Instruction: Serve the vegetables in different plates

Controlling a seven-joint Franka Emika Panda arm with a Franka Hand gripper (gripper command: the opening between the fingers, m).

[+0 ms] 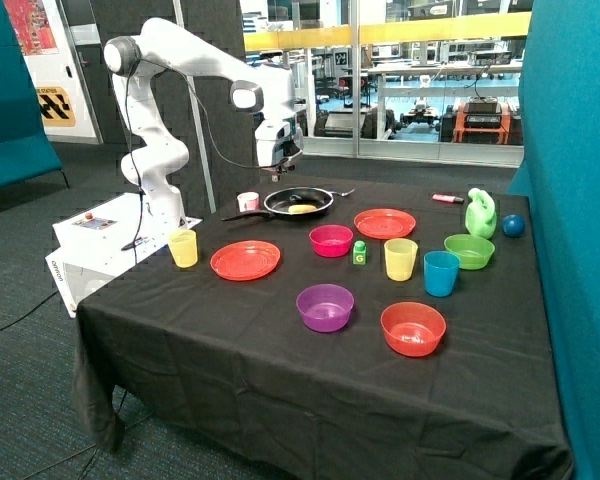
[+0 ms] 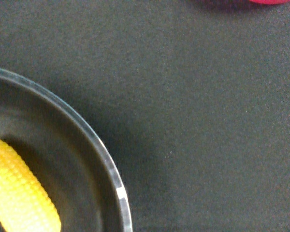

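Nearest us sits an orange bowl [image 1: 413, 328]; behind it, two plates [image 1: 245, 260] [image 1: 385, 223], both bare. We judge serving not yet begun: the corn [image 2: 20, 193] lies in the pan [image 1: 299, 203], the gripper [image 1: 277, 168] hovers above the pan's rim, and we cannot tell its fingers' state. Next we need a descent onto the corn, clearing that rim. Open cloth [image 2: 193, 111] lies beside the pan.

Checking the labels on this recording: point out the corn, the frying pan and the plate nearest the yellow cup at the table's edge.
corn [image 2: 19, 191]: wrist view, kernelled side.
frying pan [image 1: 323, 203]: outside view, rim.
plate [image 1: 245, 260]: outside view, bare centre.
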